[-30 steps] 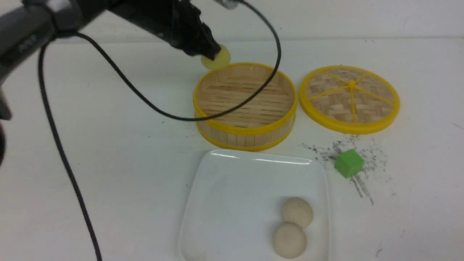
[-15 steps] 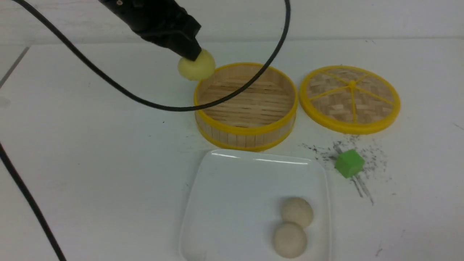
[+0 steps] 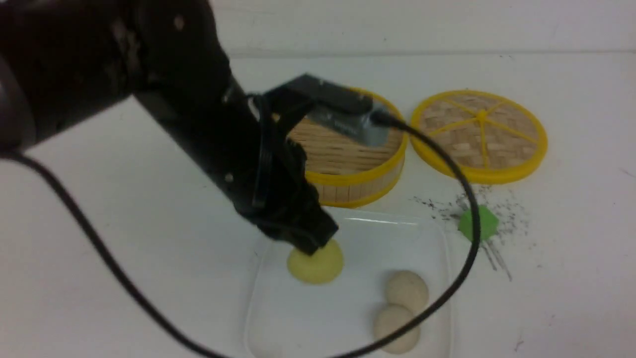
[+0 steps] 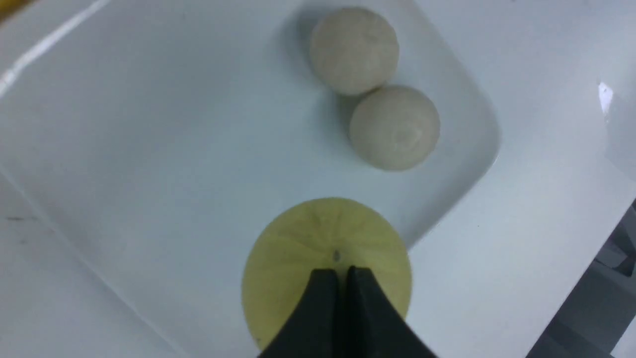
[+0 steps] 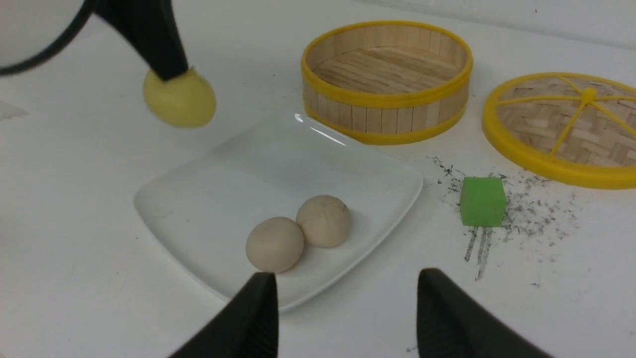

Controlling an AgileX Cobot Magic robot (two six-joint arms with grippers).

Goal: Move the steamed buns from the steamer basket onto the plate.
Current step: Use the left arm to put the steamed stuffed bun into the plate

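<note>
White tabletop (image 3: 571, 278), pale wall (image 3: 447, 20) behind, dark scuffs (image 3: 498, 263) on surface

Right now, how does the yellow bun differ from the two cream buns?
The yellow bun is pale yellow-green with pleats fanning from its top; the two cream buns are off-white and smoother. The yellow bun hangs pinched in the left gripper over the rim of the plate; the cream buns rest on the plate, touching each other. All three are round and similar in size.
</note>
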